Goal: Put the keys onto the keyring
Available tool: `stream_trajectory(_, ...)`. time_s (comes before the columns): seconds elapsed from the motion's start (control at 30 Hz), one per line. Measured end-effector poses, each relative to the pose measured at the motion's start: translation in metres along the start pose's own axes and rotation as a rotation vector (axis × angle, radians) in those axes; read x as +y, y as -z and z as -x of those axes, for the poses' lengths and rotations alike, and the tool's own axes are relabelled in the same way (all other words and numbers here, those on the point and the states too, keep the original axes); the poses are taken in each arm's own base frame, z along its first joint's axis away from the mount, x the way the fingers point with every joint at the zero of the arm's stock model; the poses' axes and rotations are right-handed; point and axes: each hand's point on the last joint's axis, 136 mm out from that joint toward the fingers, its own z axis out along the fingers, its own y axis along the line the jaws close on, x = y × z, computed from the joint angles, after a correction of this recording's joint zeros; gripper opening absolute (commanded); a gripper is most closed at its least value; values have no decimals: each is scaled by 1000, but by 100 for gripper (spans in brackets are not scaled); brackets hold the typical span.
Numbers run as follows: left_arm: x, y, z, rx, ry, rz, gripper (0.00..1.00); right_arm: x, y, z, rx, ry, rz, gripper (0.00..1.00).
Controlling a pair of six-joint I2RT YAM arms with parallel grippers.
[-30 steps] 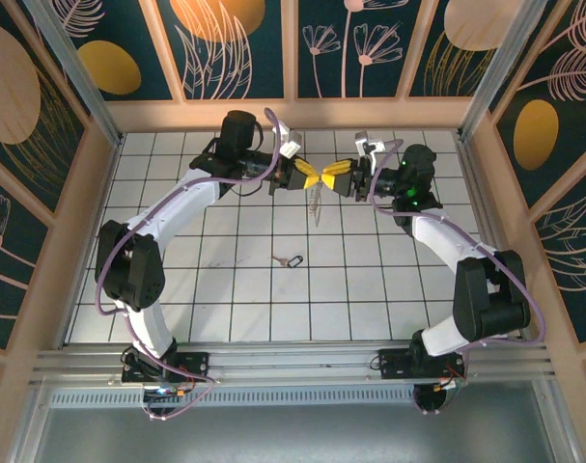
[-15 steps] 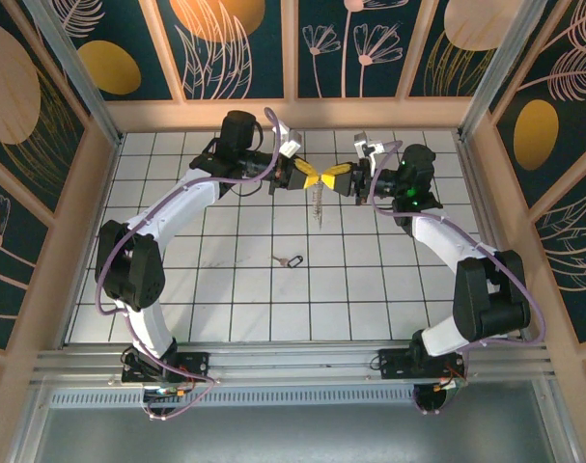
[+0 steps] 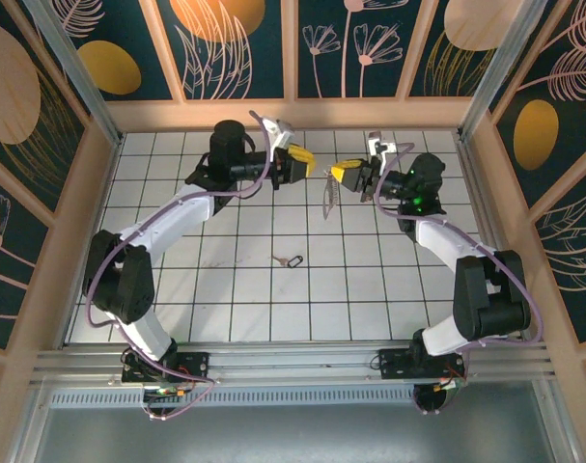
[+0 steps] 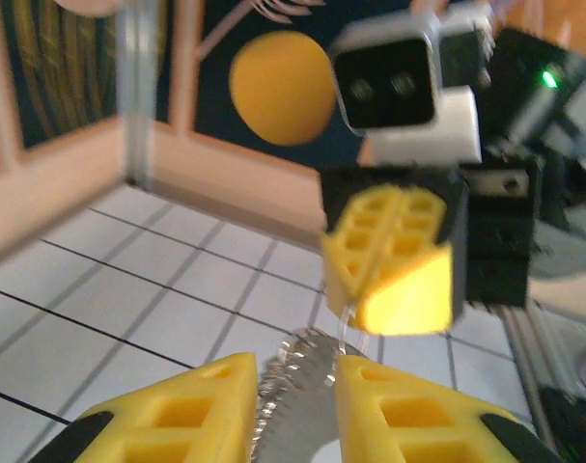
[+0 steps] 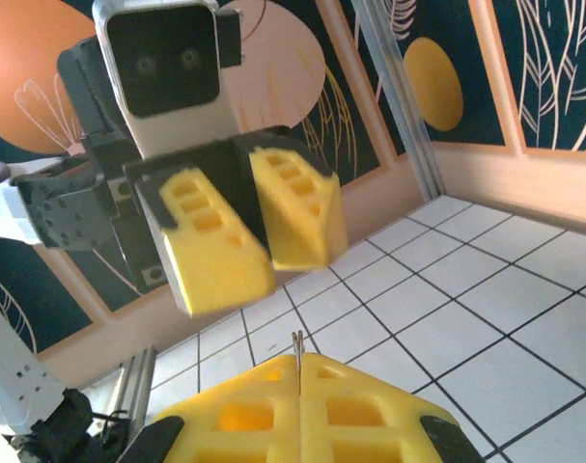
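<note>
The keyring [image 3: 328, 198], a pale strap with a small metal ring, hangs in the air from my right gripper [image 3: 343, 174], which is shut on the ring. In the right wrist view the thin ring [image 5: 296, 343] sticks up from between the closed fingers of the right gripper [image 5: 299, 362]. My left gripper [image 3: 298, 162] is open just to the left, apart from the keyring. In the left wrist view the strap [image 4: 291, 410] and ring show in the gap of the left gripper [image 4: 294, 371], below the right gripper [image 4: 399, 265]. One of the keys [image 3: 289, 260] lies on the tiled floor.
The white tiled floor [image 3: 225, 289] is bordered by wooden walls [image 3: 80, 222] and metal corner posts [image 3: 466, 116]. Both arms reach toward the back middle, and the key lies a few tiles nearer than the grippers.
The two grippers were pressed together on the keyring. The left gripper has opened and let go. The right gripper has closed with the keyring now hanging from it alone.
</note>
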Motion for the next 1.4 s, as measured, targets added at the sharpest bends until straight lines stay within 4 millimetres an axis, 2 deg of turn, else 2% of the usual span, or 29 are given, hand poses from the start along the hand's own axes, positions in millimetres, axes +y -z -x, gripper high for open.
stream_trajectory(0.2,6,8,25,-122,36,75,30,9,4,20,-103,46,-5,0)
stream_trajectory(0.53,11,24,24,-228,156,40,35,41,3,52,-256,114,76,0)
stream_trajectory(0.73,-5,32,39,-279,150,-52,36,32,-8,46,-263,41,124,0)
stream_trajectory(0.9,-18,36,43,-287,131,-101,36,27,-21,42,-250,-13,154,0)
stream_trajectory(1.2,-23,39,42,-293,138,-125,36,29,-37,44,-256,-39,192,0)
stream_trajectory(1.4,-32,43,49,-309,136,-174,36,28,-40,41,-252,-57,197,0)
